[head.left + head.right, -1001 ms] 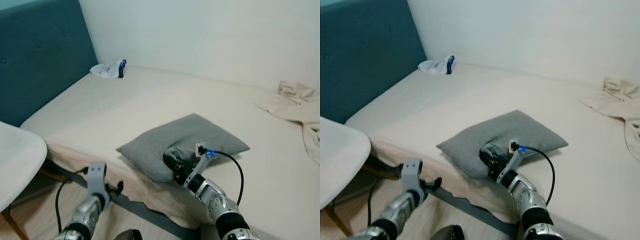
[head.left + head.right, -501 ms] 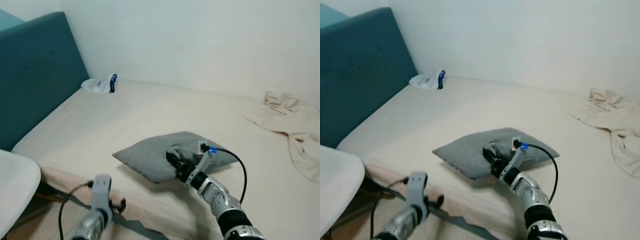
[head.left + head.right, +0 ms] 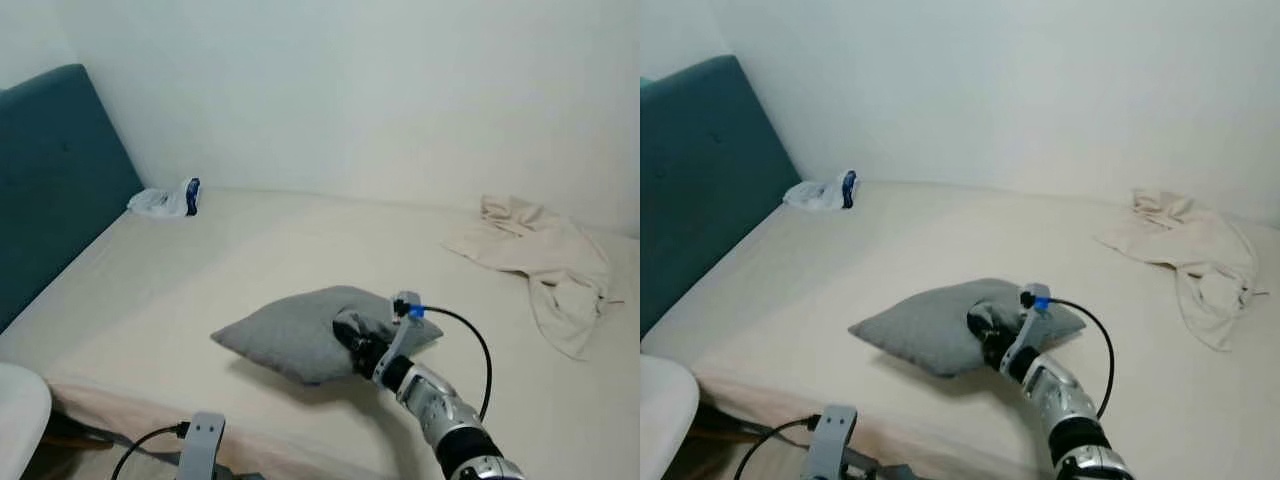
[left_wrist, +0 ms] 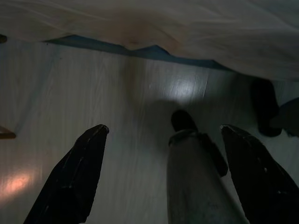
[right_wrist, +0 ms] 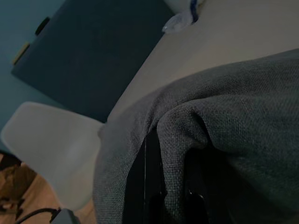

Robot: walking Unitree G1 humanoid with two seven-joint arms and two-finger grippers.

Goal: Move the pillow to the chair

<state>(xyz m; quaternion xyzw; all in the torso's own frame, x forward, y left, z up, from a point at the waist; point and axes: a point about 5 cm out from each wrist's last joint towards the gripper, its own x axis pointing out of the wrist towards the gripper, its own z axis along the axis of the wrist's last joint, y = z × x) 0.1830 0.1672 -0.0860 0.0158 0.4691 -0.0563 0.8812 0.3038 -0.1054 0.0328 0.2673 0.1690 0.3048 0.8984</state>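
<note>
A grey pillow [image 3: 285, 335] is held just above the beige bed [image 3: 250, 250], near its front edge. My right gripper [image 3: 352, 338] is shut on a bunched fold at the pillow's near right side. In the right wrist view the black fingers [image 5: 152, 182] pinch grey fabric [image 5: 224, 112]. The pillow looks slightly raised, with a shadow beneath it. The white chair [image 3: 15, 410] is at the lower left, beside the bed, and its seat [image 5: 51, 144] appears past the pillow. My left gripper [image 4: 161, 179] hangs open over the wooden floor, below the bed's edge.
A teal headboard [image 3: 50, 190] stands at the left end of the bed. A white plastic bag with a blue part [image 3: 165, 200] lies in the far corner. A crumpled beige cloth [image 3: 540, 255] lies at the far right. A pale wall runs behind the bed.
The camera has risen and swung right, so the chair and headboard slid left. My right gripper stays shut on the pillow, now raised a little. The left arm has dropped lower in view.
</note>
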